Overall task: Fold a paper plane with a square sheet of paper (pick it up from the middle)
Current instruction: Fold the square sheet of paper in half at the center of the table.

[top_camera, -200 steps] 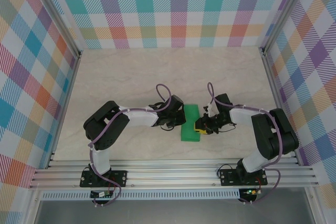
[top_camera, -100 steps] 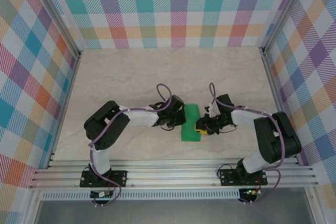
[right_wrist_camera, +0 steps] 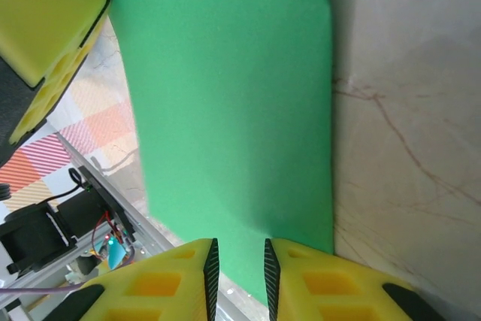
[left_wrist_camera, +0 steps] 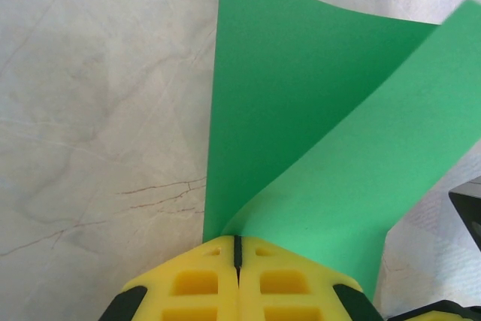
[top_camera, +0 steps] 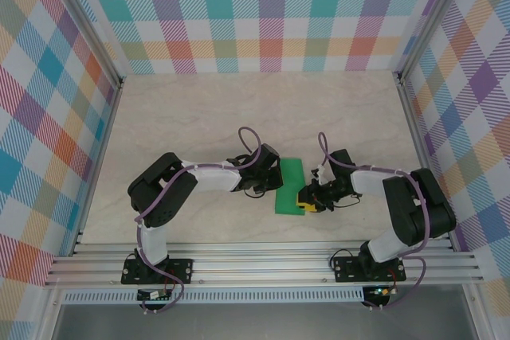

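The square sheet of paper (top_camera: 288, 184), bright green, lies between my two grippers on the table. In the left wrist view the paper (left_wrist_camera: 301, 110) is doubled over. One layer lies flat, and the other curls up from my left gripper (left_wrist_camera: 237, 241), which is shut on its near edge. My right gripper (right_wrist_camera: 238, 252) stands at the paper's (right_wrist_camera: 225, 110) opposite edge, its jaws a narrow gap apart and the green sheet showing through that gap, unpinched. From above, the left gripper (top_camera: 269, 181) and right gripper (top_camera: 306, 199) flank the sheet. No paper plane shape has formed.
The marble-look table (top_camera: 239, 117) is walled by checked panels (top_camera: 263, 13). An aluminium rail (top_camera: 263, 264) carrying both arm bases runs along the near edge. My left gripper's yellow finger (right_wrist_camera: 45, 13) shows beyond the paper in the right wrist view.
My right gripper has slid a little toward the near edge along the paper's right side. The left gripper has stayed shut in the same place.
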Controlling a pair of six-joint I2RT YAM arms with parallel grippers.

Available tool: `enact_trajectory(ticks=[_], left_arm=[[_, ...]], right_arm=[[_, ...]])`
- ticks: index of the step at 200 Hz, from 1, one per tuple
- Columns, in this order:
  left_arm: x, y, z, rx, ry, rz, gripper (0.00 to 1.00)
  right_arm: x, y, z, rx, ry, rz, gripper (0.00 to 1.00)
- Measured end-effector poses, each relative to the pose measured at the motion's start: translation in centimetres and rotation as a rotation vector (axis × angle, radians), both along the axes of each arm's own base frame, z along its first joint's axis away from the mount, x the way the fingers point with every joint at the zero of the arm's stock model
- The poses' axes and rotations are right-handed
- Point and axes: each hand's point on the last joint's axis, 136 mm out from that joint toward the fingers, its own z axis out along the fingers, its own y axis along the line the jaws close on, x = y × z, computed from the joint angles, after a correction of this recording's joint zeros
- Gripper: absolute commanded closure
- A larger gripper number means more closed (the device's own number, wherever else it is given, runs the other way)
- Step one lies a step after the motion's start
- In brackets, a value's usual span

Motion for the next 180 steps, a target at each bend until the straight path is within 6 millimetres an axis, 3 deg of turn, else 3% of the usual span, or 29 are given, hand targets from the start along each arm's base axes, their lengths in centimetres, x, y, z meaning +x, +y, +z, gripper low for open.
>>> enact_trajectory(ticks=[43,102,180], left_arm=[[0.0,0.0,0.0,0.0,0.0,0.0,1.0],[0.0,0.0,0.0,0.0,0.001,0.0,1.0],[-0.1,-0.1,0.0,0.001,-0.001,-0.006,1.0]], right_arm=[[-0.6,-0.3,1.1,0.003,-0.047,0.0,0.75],[-2.3,-0.3,-0.7,-0.095,-0.019,0.051,0.76],[-1.4,-0.8,-0.1,-0.17,-0.05,0.03,0.75]])
